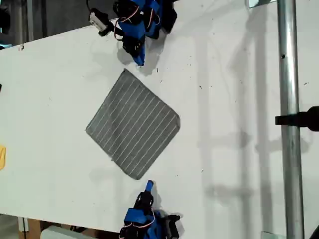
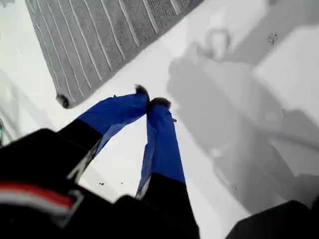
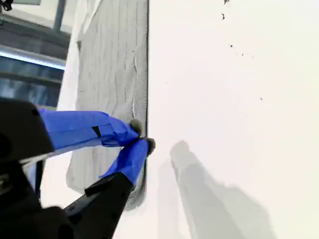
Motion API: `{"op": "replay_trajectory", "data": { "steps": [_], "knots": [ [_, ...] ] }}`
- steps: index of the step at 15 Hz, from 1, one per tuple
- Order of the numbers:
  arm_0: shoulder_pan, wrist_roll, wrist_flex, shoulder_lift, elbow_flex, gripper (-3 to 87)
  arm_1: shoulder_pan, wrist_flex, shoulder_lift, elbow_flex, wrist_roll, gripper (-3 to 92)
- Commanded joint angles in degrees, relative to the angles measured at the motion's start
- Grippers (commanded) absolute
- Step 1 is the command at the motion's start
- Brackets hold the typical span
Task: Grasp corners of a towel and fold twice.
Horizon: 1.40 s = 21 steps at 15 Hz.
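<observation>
two blue grippers, both pinched together on nothing; my first gripper point(image 2: 152, 102) and my second gripper point(image 3: 142, 137) are hovering beside the striped towel point(image 1: 133, 130), needing opening before taking corners.

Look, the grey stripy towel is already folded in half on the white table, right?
Not quite. In the exterior view the towel is not folded: it lies spread flat in a single layer, turned like a diamond, all four corners showing. The rest is right: it is grey with thin white stripes, on the white table.

white table point(image 1: 239, 99), metal pole point(image 1: 289, 124)
</observation>
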<state>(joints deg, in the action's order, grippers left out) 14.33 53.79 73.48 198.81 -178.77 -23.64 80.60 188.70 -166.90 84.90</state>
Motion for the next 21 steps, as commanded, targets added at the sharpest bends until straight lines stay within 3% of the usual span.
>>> {"op": "replay_trajectory", "data": {
  "steps": [1,13,14,15,16,19,21],
  "knots": [
    [-0.35,-0.35,0.18,0.35,-0.09,0.7,0.26,0.26,-0.26,1.14,-0.79,4.6],
    [-0.26,0.7,0.18,0.35,-0.09,0.7,0.26,0.26,-0.26,1.14,-0.79,4.6],
    [-0.09,11.34,0.09,0.35,-0.09,0.7,0.26,0.26,-0.26,1.14,-0.79,4.6],
    [0.0,33.57,0.18,0.35,-0.09,1.0,0.26,0.26,-0.26,1.14,-0.79,4.6],
    [-1.05,39.81,0.18,0.35,-0.09,1.0,0.26,0.26,-0.26,1.14,-0.79,4.6],
    [2.37,36.21,0.09,0.35,-0.09,-1.9,-0.88,0.26,-0.26,1.23,-0.79,4.6],
    [2.55,29.18,-2.99,0.44,0.0,-2.2,-0.26,0.18,-0.18,2.55,-1.58,-0.3]
  ]
}}
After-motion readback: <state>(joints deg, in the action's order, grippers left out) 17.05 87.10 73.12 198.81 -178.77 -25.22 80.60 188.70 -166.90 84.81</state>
